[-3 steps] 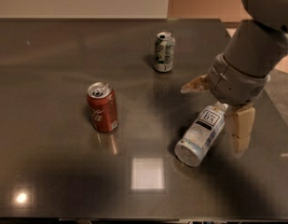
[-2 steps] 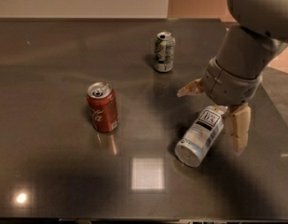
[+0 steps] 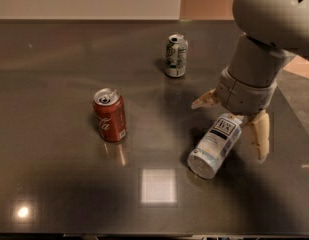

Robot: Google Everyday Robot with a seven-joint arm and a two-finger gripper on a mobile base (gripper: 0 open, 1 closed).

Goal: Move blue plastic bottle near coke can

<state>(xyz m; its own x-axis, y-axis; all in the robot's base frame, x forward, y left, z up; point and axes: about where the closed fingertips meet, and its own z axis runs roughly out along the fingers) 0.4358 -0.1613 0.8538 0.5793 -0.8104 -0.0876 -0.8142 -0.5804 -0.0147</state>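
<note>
The blue plastic bottle lies on its side on the dark table, white cap end toward the back, white label with a dark square facing up. The coke can, red with white script, stands upright at centre left, well apart from the bottle. My gripper hangs from the grey arm directly over the bottle's far end, open. One tan finger is down on the bottle's right side. The other finger points out to the upper left.
A white-and-green patterned can stands upright at the back centre. The table's right edge runs just beyond the gripper. A bright light reflection lies on the tabletop in front of the bottle.
The arm has shifted slightly down and left over the bottle. The bottle and both cans have not moved.
</note>
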